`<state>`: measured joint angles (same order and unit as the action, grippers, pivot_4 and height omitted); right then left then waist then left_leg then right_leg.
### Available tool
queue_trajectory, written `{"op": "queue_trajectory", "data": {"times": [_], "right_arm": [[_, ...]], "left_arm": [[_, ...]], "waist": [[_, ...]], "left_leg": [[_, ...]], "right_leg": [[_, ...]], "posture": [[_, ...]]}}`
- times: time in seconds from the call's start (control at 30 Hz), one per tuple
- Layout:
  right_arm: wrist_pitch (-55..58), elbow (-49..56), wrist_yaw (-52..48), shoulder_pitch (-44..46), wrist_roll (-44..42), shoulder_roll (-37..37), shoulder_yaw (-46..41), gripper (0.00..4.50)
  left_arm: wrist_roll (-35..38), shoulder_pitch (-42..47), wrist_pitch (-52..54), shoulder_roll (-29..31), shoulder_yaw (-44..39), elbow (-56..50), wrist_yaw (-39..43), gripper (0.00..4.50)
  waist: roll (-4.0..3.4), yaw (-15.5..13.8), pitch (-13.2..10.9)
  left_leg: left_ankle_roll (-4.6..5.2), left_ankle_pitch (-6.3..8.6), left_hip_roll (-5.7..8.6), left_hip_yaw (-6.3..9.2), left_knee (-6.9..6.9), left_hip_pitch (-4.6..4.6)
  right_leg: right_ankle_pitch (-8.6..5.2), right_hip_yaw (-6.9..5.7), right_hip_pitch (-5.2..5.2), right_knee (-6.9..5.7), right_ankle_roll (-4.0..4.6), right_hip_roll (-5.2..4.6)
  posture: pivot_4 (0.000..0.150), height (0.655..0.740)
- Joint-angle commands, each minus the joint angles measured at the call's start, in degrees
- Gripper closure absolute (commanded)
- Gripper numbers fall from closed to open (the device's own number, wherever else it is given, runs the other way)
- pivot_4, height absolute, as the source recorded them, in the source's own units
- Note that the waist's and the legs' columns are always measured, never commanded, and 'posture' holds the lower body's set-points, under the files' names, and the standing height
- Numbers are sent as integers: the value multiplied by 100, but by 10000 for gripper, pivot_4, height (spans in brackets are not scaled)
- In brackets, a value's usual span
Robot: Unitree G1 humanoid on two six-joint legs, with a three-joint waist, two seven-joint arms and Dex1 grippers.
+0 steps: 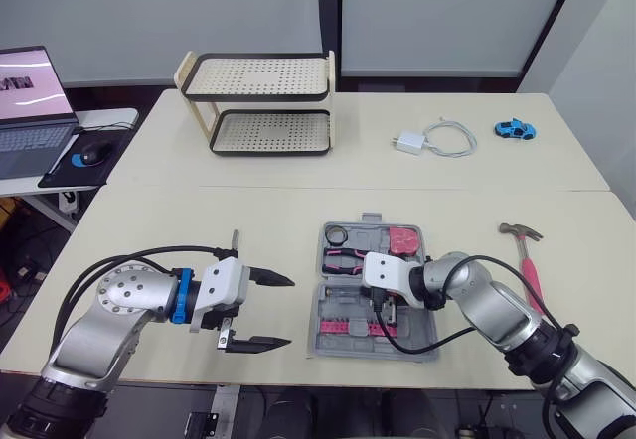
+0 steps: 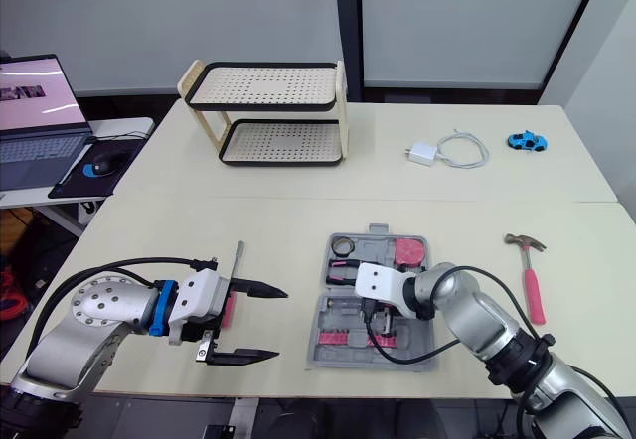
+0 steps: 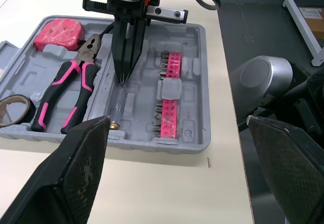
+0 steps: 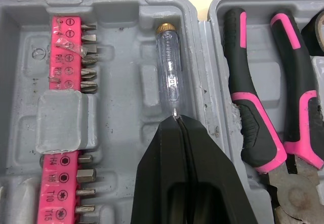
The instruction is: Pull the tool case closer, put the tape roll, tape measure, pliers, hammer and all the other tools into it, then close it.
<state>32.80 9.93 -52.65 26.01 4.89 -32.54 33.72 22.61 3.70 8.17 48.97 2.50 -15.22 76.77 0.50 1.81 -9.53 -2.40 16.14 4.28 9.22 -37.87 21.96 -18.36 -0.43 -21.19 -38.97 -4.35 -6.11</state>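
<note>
The grey tool case (image 1: 417, 345) lies open near the table's front edge. It holds a tape roll (image 1: 336, 233), a pink tape measure (image 1: 402, 240), pink-handled pliers (image 3: 66, 95) and a pink bit strip (image 4: 63, 178). My right gripper (image 4: 176, 118) points down into the case, shut on the metal tip of a clear-handled screwdriver (image 4: 170, 72) that lies in the bit half. My left gripper (image 1: 278, 312) hovers wide open just left of the case, holding nothing. A pink-handled hammer (image 1: 530, 260) lies on the table right of the case. A grey-and-pink tool (image 2: 238, 258) lies partly hidden under my left gripper.
At the back of the table stand a two-tier perforated rack (image 1: 263, 101), a white charger with cable (image 1: 432, 139) and a blue toy car (image 1: 515, 129). A laptop (image 1: 30, 101) and mouse (image 1: 91, 153) sit on a side desk to the left.
</note>
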Motion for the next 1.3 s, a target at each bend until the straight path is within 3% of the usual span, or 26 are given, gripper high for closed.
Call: {"op": "queue_trajectory", "data": {"times": [0.03, 0.4, 0.5, 0.8, 0.93, 1.17, 1.3], "right_arm": [[-148, 213, -122, 16, -153, -29, -284, 44752], [167, 1409, -569, -122, -862, -496, -1086, 44752], [167, 1788, -643, -363, -1184, -899, -1732, 44752], [-619, 2185, -769, -2868, -1900, -1820, -4874, 44752], [-854, 1639, -748, -3981, -1938, -1700, -6460, 44752], [-1366, 1045, -502, -5253, -1933, -1166, -7683, 44752], [-1500, 626, -341, -5592, -2041, -950, -8074, 35291]], "left_arm": [[44, -28, -99, -13, -40, -35, -3, 0], [241, -70, 180, 133, -373, 38, -59, 0], [356, -112, 455, 146, -740, 90, -368, 0], [259, -663, 567, -65, -2228, 877, -1593, 0], [207, -1149, 594, -188, -2802, 1409, -2022, 0], [154, -1585, 521, -433, -3310, 2227, -2547, 0], [244, -1770, 736, -663, -3412, 2162, -2876, 0]], "waist": [[0, -1, 0], [0, -7, -1], [0, -12, -1], [3, -36, -2], [3, -31, -2], [4, -46, -1], [5, -46, 1]], "left_leg": [[0, 0, 0, 0, 0, 0], [2, 1, -1, 1, 0, 3], [20, 12, 0, 1, 0, 3], [24, 14, 0, -4, 3, 4], [25, 14, -4, -7, 4, -4], [25, 15, -4, -8, 4, -7], [26, 15, -2, -13, 5, -7]], "right_leg": [[0, 0, 0, 0, 0, 0], [0, -1, -1, 2, 0, 0], [0, 0, -1, 2, 0, -1], [0, -2, 4, 7, 0, -3], [0, -1, 9, 4, 0, -1], [0, 0, 13, 4, 0, -3], [0, 7, 13, 6, 0, -7]], "posture": [[1500, 7400], [1500, 7400], [1500, 7400], [1500, 7400], [1500, 7400], [1500, 7400], [1500, 7400]]}}
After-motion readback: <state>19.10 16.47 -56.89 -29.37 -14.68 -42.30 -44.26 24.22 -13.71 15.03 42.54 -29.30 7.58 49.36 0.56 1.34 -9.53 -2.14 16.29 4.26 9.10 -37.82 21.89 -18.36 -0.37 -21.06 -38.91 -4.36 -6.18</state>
